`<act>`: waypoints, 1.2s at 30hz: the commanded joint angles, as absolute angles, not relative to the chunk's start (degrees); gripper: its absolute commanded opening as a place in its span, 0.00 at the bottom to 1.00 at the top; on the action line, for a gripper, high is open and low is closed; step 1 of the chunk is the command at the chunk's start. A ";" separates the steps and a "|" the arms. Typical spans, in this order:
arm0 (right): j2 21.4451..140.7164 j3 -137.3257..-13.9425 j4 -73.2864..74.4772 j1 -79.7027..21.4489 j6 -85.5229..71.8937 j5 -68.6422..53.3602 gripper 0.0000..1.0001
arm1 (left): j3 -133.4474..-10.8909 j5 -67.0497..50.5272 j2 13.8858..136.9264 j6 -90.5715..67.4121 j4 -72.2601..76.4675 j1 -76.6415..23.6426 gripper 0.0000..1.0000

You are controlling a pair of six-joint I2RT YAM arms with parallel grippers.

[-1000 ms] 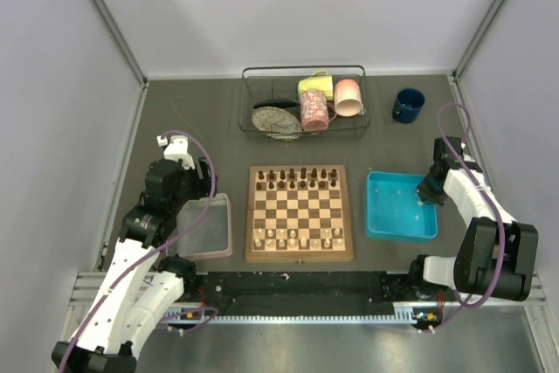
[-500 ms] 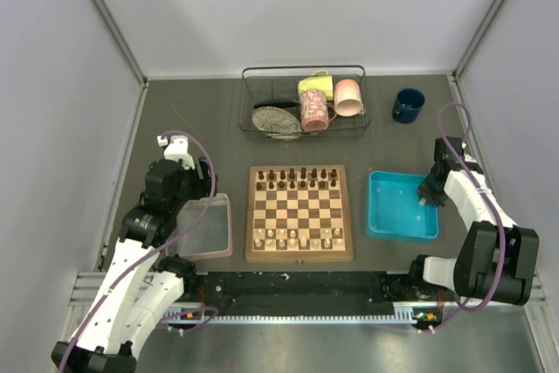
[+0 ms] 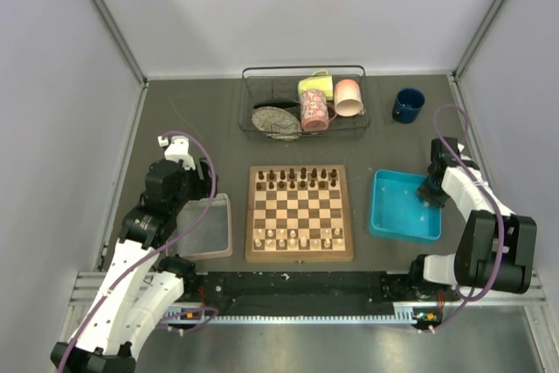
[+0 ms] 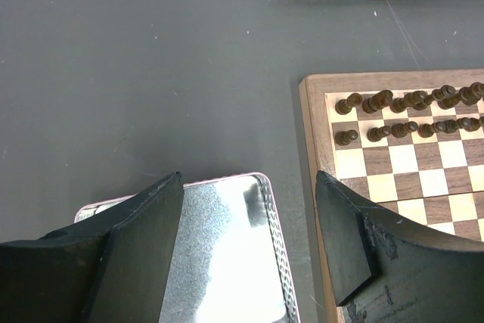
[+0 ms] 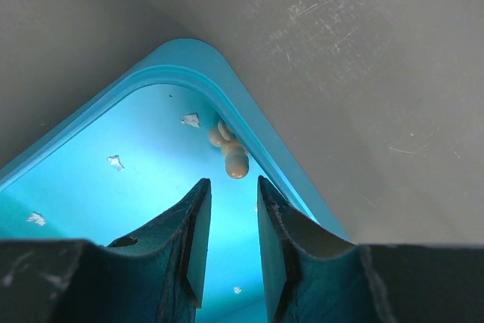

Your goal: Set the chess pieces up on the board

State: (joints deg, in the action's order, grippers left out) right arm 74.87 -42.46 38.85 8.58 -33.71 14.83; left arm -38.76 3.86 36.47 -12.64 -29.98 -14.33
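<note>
At the far right corner of the blue tray [image 5: 265, 141]: a pale piece [image 5: 229, 149] lies on its side, tucked against the wall where it rounds. It is an awkward spot, since the wall blocks one side.
Right gripper [image 3: 429, 193]: hangs low over that corner, fingers a little apart with nothing between them. The piece lies just beyond the tips, so the narrow gap looks set for a small thing.
Likely step: reaching for this stray piece to carry it to the board [image 3: 300, 256].
Board layout: it sits mid-desk [image 3: 192, 128], between the two trays. Dark pieces [image 3: 300, 176] fill the two far rows and pale pieces [image 3: 297, 236] stand in the two near rows. Which square lacks a piece is too small to tell.
Left gripper [image 4: 249, 179]: fingers wide apart and holding nothing, parked above the clear tray [image 4: 227, 262] just left of the board, probably to keep out of the right arm's way.
Risk: a piece lying down and hugging the wall may roll or slip when pinched.
</note>
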 commanded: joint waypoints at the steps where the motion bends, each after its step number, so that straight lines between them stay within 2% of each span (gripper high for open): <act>1: 76.20 -44.74 37.35 6.86 -34.63 18.98 0.30 | -38.50 3.43 35.77 -12.13 -27.07 -14.68 0.75; 6: 77.69 -45.53 37.18 5.36 -34.28 21.62 0.27 | -38.50 3.43 35.86 -12.13 -27.07 -14.68 0.75; 15: 77.78 -46.23 35.51 3.52 -30.77 19.42 0.26 | -38.50 3.43 35.95 -12.04 -27.16 -14.68 0.75; 30: 78.75 -49.22 31.55 -5.01 -25.49 5.01 0.29 | -38.50 3.34 35.86 -12.04 -27.07 -14.68 0.75; 33: 78.66 -50.01 32.86 -5.80 -26.27 5.79 0.29 | -38.50 3.43 35.86 -11.95 -27.07 -14.68 0.75; 36: 77.79 -51.41 37.42 -5.71 -28.47 12.46 0.29 | -38.50 3.51 35.95 -11.95 -26.98 -14.68 0.75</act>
State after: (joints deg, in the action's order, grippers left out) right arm 78.67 -48.03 33.95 -5.54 -26.65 6.83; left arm -38.76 3.86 36.49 -12.45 -29.98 -14.46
